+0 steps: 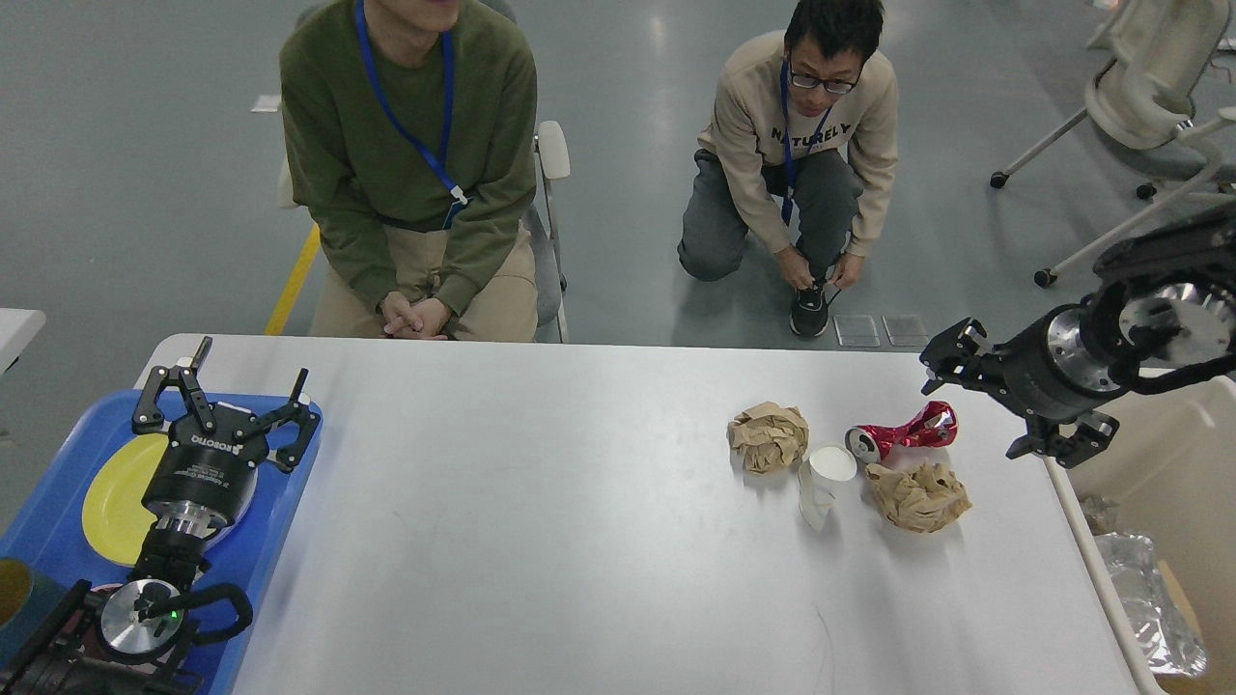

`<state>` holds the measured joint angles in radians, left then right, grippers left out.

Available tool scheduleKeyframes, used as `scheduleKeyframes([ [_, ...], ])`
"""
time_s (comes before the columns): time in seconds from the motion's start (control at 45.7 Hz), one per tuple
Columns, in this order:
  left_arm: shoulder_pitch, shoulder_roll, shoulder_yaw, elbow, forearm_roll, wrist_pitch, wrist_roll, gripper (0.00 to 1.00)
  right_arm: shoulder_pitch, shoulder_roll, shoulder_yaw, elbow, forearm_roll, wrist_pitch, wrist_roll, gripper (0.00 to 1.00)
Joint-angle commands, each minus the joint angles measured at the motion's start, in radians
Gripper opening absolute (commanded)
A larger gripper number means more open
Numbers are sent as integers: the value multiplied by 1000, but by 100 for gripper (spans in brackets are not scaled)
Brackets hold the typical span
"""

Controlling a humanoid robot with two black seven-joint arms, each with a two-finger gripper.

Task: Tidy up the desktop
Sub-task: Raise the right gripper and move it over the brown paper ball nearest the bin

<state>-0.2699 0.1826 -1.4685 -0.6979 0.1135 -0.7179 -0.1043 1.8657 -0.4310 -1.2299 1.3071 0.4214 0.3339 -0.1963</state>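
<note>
The desktop point(541, 521) is a large white top with rounded corners, filling the lower middle of the head view. Its centre and left-centre are bare matte surface.

Four pieces of litter sit grouped on its right part. A crumpled brown paper ball point(769, 436) lies furthest left of the group. Just beside it, nearer the camera, a white paper cup point(823, 485) stands upright, mouth up. A crushed red can point(901, 431) lies on its side behind the cup, open end toward the cup. A second crumpled brown paper wad point(918, 496) lies just in front of the can and beside the cup.

The right gripper point(951, 352) hangs above the far right corner of the desktop, apart from the can. Its fingers are parted and nothing is between them.

A blue tray point(280, 521) rests on the left end of the desktop and carries a yellow plate point(111, 502). The left gripper point(227, 391) is over the tray, fingers spread wide, holding nothing.

A beige bin point(1173, 463) stands against the right edge of the desktop; crumpled foil point(1149, 598) lies inside it.

Beyond the far edge, a man in a green sweater point(410, 145) sits with hands clasped. A man in a beige sweatshirt point(797, 154) crouches on the floor, hands at his shoe.
</note>
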Motion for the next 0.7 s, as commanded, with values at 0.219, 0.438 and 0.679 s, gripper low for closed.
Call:
scheduleKeyframes([
  [0.219, 0, 0, 0, 0, 0, -1, 0, 96, -545, -43, 409, -482, 34, -156, -8, 100],
  [0.438, 0, 0, 0, 0, 0, -1, 0, 96, -609, 23, 415, -534, 8, -144, -55, 100],
  [0.679, -2, 0, 0, 0, 0, -1, 0, 96, -579, 14, 398, -491, -20, -119, -170, 100],
])
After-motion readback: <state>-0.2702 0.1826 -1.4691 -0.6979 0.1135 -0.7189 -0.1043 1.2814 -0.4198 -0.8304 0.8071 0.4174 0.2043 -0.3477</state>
